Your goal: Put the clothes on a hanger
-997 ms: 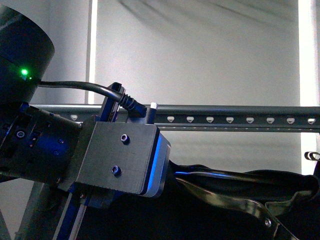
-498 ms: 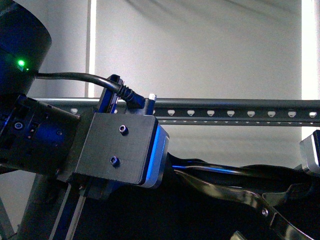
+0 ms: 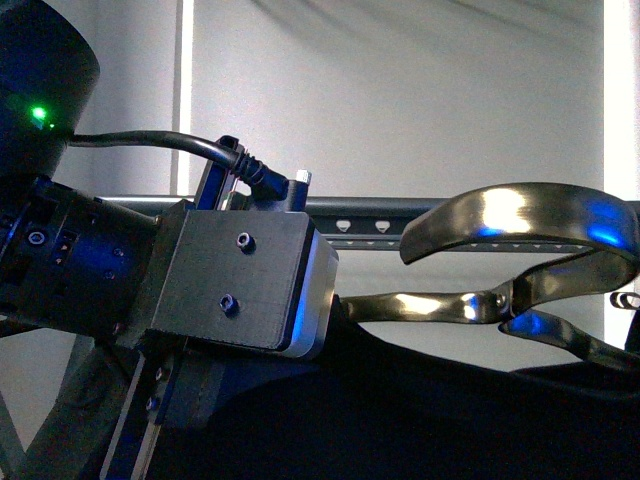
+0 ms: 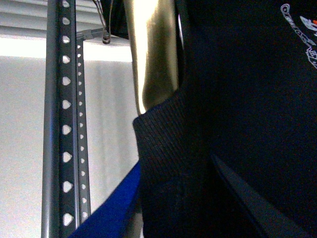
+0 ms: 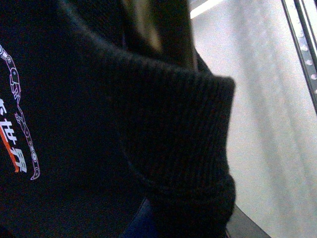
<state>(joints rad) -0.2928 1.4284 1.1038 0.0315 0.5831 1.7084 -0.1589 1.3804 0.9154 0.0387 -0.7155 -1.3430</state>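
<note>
The clothes (image 3: 420, 420), a black shirt, fill the lower front view on a shiny metal coat hanger whose curved hook (image 3: 520, 215) stands up in front of the hanger (image 3: 370, 215), the dark grey rack rail with pale holes. My left arm (image 3: 230, 290) fills the left of that view. In the left wrist view my left gripper (image 4: 183, 198) is shut on the ribbed collar of the clothes (image 4: 237, 124), with the rail (image 4: 64, 124) beside it. In the right wrist view my right gripper (image 5: 188, 218) is shut on the collar (image 5: 173, 124); the rail (image 5: 304, 44) shows at the edge.
A pale wall and bright window strips lie behind the rail. A small metal ring (image 3: 622, 298) shows at the right edge below the rail, and a clip (image 4: 106, 29) hangs near the rail in the left wrist view. A slanted grey leg (image 3: 70, 420) stands lower left.
The shirt and its coat hanger have risen. The shiny hook, low and flat before, now stands up in front of the rail. My left arm has shifted slightly upward.
</note>
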